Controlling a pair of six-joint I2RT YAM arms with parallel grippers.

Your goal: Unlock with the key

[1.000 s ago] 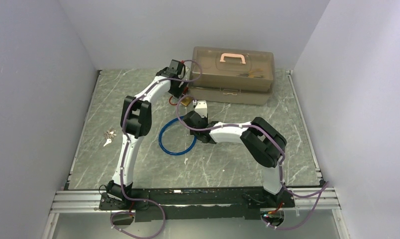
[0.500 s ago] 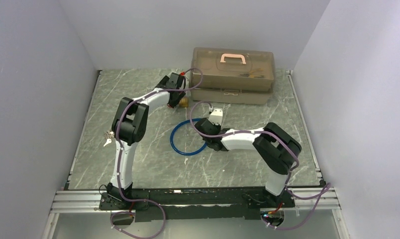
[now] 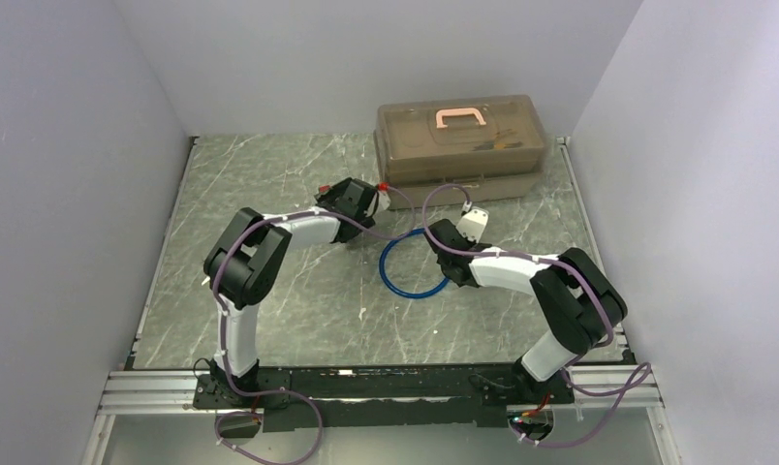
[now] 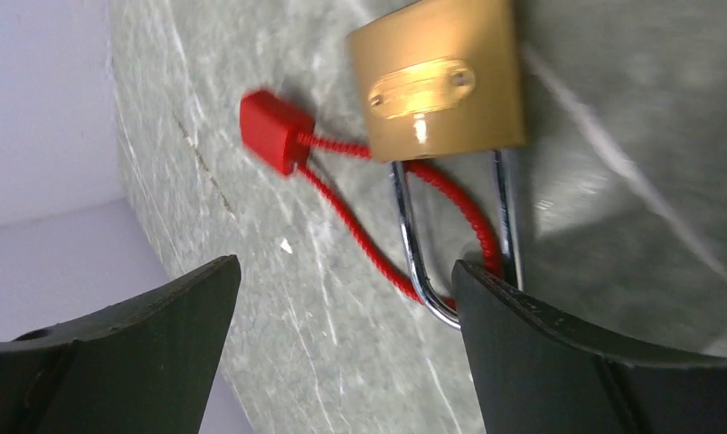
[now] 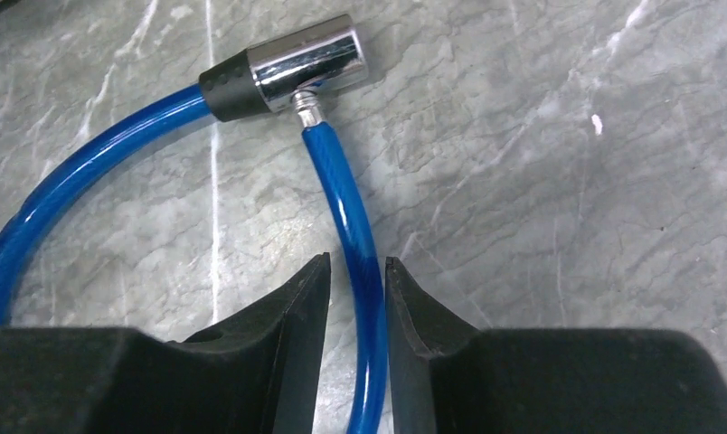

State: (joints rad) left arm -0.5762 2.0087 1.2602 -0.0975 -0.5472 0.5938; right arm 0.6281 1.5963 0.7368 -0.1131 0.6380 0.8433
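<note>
- Desk (image 3: pixel 269 320): grey-green marbled top. It fills the middle of the overhead view, with plain pale walls at the frame's left, right and top edges.
- Brass padlock (image 4: pixel 437 77): lies flat on the desk at the top centre-right of the left wrist view. An oval plate is on its face. Its steel shackle (image 4: pixel 405 235) is seated in the body and points toward the bottom of the frame.
- Red cord (image 4: pixel 378 258): threaded through the shackle. It runs to a small red tag (image 4: pixel 274 131) on the desk at upper left of centre.
- Left tool (image 4: pixel 342 298): spread wide and gripping nothing. One finger sits at lower left of the frame. The other, at lower right, overlaps the bow of the shackle; whether it touches cannot be told.
- Blue cable lock (image 5: pixel 335 185): a loop on the desk, centre of the overhead view. Its chrome barrel (image 5: pixel 310 63), with a black collar, lies at the upper left-centre of the right wrist view.
- Right tool (image 5: pixel 358 271): fingers drawn in to a narrow gap, with the blue cable running between them and nearly filling it.
- Tackle box (image 3: pixel 458 155): translucent brown and closed, with a pink handle (image 3: pixel 455 117). It stands at the desk's far edge, top centre-right of the overhead view.
</note>
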